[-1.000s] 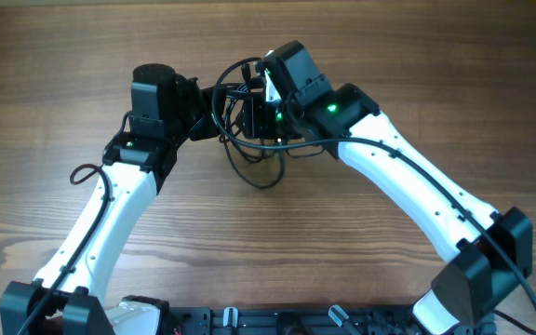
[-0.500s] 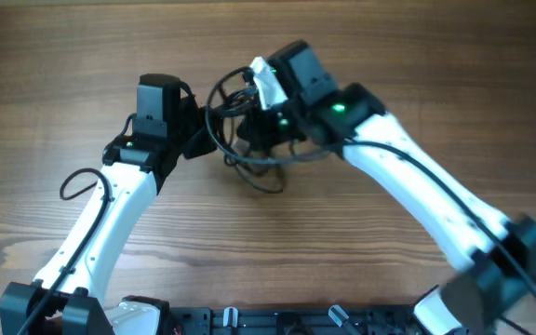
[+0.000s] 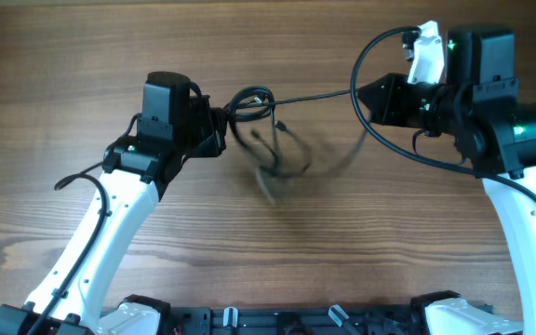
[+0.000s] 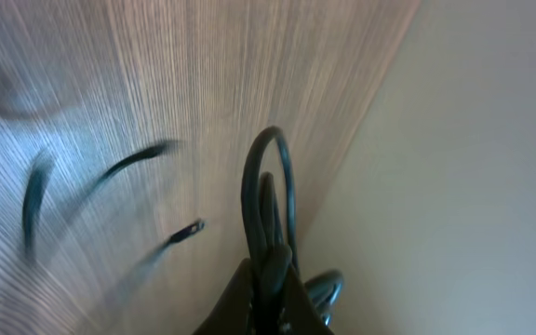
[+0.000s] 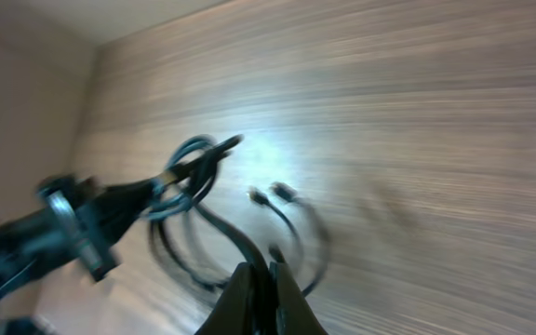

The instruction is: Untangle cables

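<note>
Evidently the right gripper (image 3: 365,97) has pulled away. A second ago it sat at the bundle beside the left gripper (image 3: 218,130); it now stands well apart, toward the right side of the table (image 3: 63,56). One strand (image 3: 310,95) runs nearly straight between the two grippers, drawn out of the cables (image 3: 249,100). Their remaining coil sits at the left gripper's tips. The loops below the coil are motion-blurred, so they are probably swinging or sliding.

Judgement: separation is under way but not complete, and the coil at the left looks bunched.

Left jaws: pressed onto a cable loop, per the left wrist view. Right jaws: close together and pinching the strand that passes between them, per the right wrist view.

Markings: no brand, label or legible writing found. A green indicator light (image 3: 519,130) shows on the right arm, another on the left. The white fitting (image 3: 426,54) at the right wrist is blank.
</note>
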Controlling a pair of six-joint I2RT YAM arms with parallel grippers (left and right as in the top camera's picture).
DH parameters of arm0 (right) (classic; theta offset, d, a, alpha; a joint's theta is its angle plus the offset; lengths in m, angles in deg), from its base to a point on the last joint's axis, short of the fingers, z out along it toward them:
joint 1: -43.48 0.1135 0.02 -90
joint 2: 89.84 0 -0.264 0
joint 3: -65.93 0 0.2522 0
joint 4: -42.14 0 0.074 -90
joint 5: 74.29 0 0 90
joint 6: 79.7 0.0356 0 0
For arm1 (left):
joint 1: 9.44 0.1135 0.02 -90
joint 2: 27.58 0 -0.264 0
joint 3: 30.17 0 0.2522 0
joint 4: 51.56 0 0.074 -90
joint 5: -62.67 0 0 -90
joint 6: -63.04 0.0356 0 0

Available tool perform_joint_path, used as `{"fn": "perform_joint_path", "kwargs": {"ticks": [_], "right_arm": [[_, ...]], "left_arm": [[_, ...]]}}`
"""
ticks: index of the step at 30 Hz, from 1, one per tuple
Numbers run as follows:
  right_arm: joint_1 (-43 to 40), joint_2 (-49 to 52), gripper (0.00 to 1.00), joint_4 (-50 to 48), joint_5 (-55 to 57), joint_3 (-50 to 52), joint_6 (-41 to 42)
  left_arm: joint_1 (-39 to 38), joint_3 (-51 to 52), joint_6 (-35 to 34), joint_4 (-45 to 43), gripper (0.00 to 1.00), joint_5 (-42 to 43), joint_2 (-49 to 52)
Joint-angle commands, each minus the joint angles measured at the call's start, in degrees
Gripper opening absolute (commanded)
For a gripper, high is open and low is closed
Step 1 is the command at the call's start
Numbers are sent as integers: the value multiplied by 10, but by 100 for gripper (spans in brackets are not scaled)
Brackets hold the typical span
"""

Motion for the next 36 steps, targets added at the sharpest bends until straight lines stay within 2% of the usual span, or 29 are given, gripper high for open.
{"fn": "perform_joint_path", "kwargs": {"ticks": [1,2,3,5,7,10,11,12,13,14,17,19,22,26,34,36], "right_arm": [[-37,-24,4,-3,126,-20,-41],[-32,-9,4,4,25,-20,-113],[-26,2,4,13,-19,-19,-136],[-5,47,4,45,-47,-19,-159],[-1,81,4,39,-39,-19,-158],[-1,112,8,23,-40,-19,-158],[-1,118,17,21,-40,-19,-159],[-1,120,32,20,-40,-19,-162],[-1,119,52,12,-41,-19,-174],[-1,118,59,5,-59,-25,-190],[9,118,61,-18,-118,-34,-210],[56,118,56,-36,-99,-34,-218],[128,118,51,-68,-45,-34,-234],[179,128,47,-84,16,-34,-260],[184,171,43,-64,35,-30,-290],[184,179,39,-59,35,-30,-290]], "left_arm": [[36,28,119,16,4,-198,24],[36,28,150,9,4,-203,24],[36,28,182,-3,4,-202,24],[36,28,296,-44,4,-164,24],[36,28,472,-119,4,-46,24],[36,28,649,-191,4,122,24],[36,28,718,-213,4,191,24],[36,28,759,-225,4,238,24],[36,28,797,-232,4,288,24],[36,28,817,-232,4,321,24],[36,28,814,-232,4,380,24],[36,28,716,-219,4,382,24],[36,28,630,-200,4,381,24],[36,28,520,-189,4,383,24],[36,28,508,-184,4,367,24],[36,28,508,-185,4,365,24]]}}
